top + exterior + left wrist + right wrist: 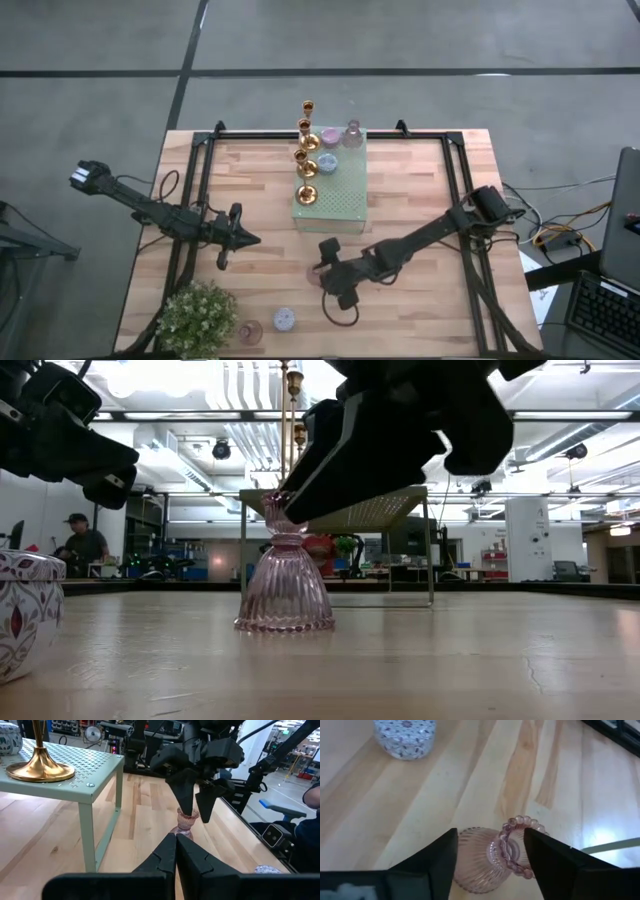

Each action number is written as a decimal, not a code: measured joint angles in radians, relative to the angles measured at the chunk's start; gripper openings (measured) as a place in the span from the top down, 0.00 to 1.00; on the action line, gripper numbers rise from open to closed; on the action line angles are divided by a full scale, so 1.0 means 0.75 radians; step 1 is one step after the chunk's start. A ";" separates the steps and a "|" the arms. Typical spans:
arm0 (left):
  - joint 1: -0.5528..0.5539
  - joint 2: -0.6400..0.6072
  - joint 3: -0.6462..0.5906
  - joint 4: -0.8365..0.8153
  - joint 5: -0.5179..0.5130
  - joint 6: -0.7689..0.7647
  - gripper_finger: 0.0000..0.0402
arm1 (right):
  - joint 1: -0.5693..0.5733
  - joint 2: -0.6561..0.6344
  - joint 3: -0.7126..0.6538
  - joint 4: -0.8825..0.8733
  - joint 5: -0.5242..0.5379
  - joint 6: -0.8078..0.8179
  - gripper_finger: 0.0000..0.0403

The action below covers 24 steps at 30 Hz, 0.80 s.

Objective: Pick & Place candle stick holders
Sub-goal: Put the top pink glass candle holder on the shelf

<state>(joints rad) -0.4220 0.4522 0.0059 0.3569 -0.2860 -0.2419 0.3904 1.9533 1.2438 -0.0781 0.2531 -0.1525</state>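
Note:
A ribbed pink glass holder (480, 865) with a beaded top rim stands upright on its flared base on the table, also seen in the low view (286, 585). My right gripper (490, 845) is open above it, pointing down, with one finger on each side of its top. My left gripper (255, 238) is shut and empty above the table, left of the holder. Three gold candlesticks (307, 150) and small squat holders (330, 138) stand on the pale green perforated stand (335, 195). My right gripper stands astride the pink holder's beaded top rim (520, 822), coming from above. One finger (547, 862) is right beside the rim and the other (440, 857) is apart from it. I cannot tell whether the near finger touches the rim.
A white patterned squat holder (284, 319) and a small pink one (250, 330) stand near the table's near edge, beside the bushy green plant (197, 318). A black frame runs around the tabletop. A person (85, 545) shows far off in the room.

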 joint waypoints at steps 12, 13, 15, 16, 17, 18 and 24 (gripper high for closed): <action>0.000 0.000 0.000 -0.002 0.000 0.000 0.96 | 0.006 -0.043 -0.004 -0.074 0.020 -0.006 0.83; 0.000 0.000 0.000 -0.003 0.000 0.000 0.96 | 0.007 -0.048 -0.005 -0.081 0.020 -0.008 0.87; 0.000 0.000 0.000 -0.003 0.000 0.000 0.97 | 0.009 -0.066 -0.006 -0.102 0.019 -0.011 0.93; 0.000 0.000 0.000 -0.003 0.000 0.000 0.97 | 0.009 -0.071 -0.006 -0.108 0.020 -0.011 0.95; 0.000 0.000 0.000 -0.003 0.000 0.000 0.97 | 0.009 -0.079 -0.006 -0.116 0.019 -0.009 0.96; 0.000 0.000 0.000 -0.003 0.000 0.000 0.96 | 0.009 -0.086 -0.006 -0.125 0.017 -0.007 0.96; 0.000 0.000 0.000 -0.003 0.000 0.000 0.96 | 0.015 -0.095 0.032 -0.221 0.022 0.020 0.97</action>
<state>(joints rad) -0.4217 0.4522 0.0059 0.3545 -0.2860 -0.2417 0.4020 1.8820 1.2680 -0.2441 0.2695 -0.1379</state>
